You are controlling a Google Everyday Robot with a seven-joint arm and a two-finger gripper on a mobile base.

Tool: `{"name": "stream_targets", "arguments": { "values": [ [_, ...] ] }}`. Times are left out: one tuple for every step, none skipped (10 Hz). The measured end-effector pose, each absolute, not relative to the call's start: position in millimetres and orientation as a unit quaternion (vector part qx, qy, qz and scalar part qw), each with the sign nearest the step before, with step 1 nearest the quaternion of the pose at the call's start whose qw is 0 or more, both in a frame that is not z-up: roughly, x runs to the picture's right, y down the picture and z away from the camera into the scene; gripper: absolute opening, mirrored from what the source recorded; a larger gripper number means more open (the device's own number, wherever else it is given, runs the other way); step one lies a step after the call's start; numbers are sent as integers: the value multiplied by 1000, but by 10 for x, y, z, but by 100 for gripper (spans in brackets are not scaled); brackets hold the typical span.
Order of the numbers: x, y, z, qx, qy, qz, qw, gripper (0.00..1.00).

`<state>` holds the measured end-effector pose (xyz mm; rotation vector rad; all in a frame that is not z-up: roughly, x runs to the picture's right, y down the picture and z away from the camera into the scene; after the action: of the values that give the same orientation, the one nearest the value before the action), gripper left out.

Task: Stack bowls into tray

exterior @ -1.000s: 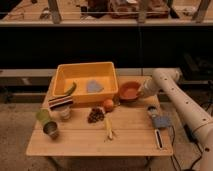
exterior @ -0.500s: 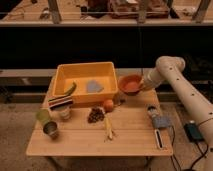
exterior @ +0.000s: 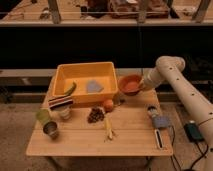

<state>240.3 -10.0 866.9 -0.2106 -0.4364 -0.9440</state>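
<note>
A small orange-red bowl (exterior: 130,84) hangs just right of the yellow tray (exterior: 84,66), level with its right wall and above the table. My gripper (exterior: 142,84) is at the bowl's right rim and is shut on it, with the white arm reaching in from the right. The tray stands at the back of the wooden table. It holds a grey-blue piece (exterior: 94,86) and a green item (exterior: 70,89) against its left wall. No other bowl shows.
An orange fruit (exterior: 108,104) and a dark cluster (exterior: 95,115) lie in front of the tray. A green cup (exterior: 43,116), a steel cup (exterior: 50,129) and a striped item (exterior: 61,102) stand at the left. A yellow item (exterior: 108,131) lies mid-front, and a blue object (exterior: 160,120) at the right.
The gripper has lifted the orange-red bowl off the table and carried it up beside the tray's right wall. In the last half second it has barely moved.
</note>
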Motion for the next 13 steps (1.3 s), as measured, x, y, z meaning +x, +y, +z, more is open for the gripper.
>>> {"name": "stream_targets", "arguments": {
  "values": [
    [2383, -115, 8656, -95, -208, -451, 863, 0],
    [2353, -151, 8622, -87, -210, -451, 863, 0],
    [2326, -181, 8590, -79, -214, -451, 863, 0],
    [2290, -224, 8530, -60, -221, -449, 864, 0],
    [2289, -248, 8493, -52, -224, -446, 865, 0],
    [2291, -262, 8458, -42, -228, -444, 866, 0],
    [2298, -287, 8411, -33, -232, -441, 867, 0],
    [2277, -314, 8379, -24, -237, -440, 866, 0],
    [2235, -335, 8364, -19, -241, -441, 864, 0],
    [2172, -351, 8361, -17, -244, -444, 862, 0],
    [2040, -383, 8360, -15, -250, -451, 857, 0],
    [1907, -414, 8365, -13, -256, -457, 852, 0],
    [1812, -440, 8365, -10, -261, -463, 847, 0]
  ]
}}
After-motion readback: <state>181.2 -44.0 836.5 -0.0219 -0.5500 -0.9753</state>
